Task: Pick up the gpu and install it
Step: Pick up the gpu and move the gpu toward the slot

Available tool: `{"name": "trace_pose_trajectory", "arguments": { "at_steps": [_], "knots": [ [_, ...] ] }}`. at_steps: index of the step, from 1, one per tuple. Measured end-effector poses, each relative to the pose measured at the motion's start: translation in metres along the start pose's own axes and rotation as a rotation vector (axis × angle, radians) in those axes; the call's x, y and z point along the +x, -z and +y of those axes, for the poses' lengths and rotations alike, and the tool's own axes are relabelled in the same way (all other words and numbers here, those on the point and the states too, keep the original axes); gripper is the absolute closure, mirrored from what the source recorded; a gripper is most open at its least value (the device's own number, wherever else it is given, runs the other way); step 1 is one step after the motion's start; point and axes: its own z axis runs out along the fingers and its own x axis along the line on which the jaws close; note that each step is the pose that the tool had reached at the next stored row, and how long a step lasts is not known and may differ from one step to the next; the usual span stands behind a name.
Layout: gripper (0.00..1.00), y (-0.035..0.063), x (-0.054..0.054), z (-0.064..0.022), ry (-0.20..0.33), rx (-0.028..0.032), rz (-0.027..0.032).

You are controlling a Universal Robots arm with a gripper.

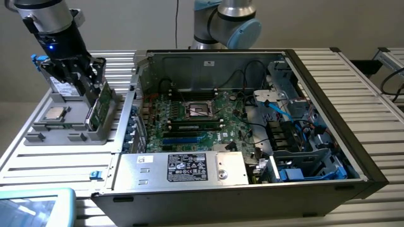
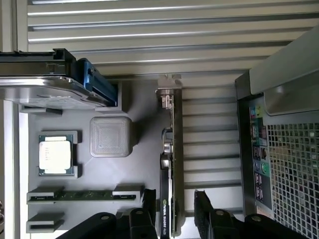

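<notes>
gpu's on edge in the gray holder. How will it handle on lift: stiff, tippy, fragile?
Probably stiff: the gpu is a flat board with a metal end bracket, so little flex. It stands on its thin edge in the gray holder, so likely tips if set down unsupported. Exposed circuit side looks fragile; the gripper straddles its faces.

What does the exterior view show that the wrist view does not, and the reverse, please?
Exterior view: the open case's motherboard, power supply and blue cable. Wrist view: the outer face of the case's rear port panel and mesh grille. Both: the gpu standing on edge in the grey tray, the tool straddling it, the processor and hard drive.
</notes>
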Motion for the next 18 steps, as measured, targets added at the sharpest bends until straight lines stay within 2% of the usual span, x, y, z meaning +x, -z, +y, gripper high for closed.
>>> {"name": "trace_pose_trajectory", "arguments": {
  "at_steps": [10, 18],
  "knots": [
    [0.55, -0.0185, 0.004, 0.0043, 0.000, 0.0000, 0.0001],
    [0.55, -0.0328, 0.009, 0.0035, 0.002, -0.0001, 0.0002]
  ]
}}
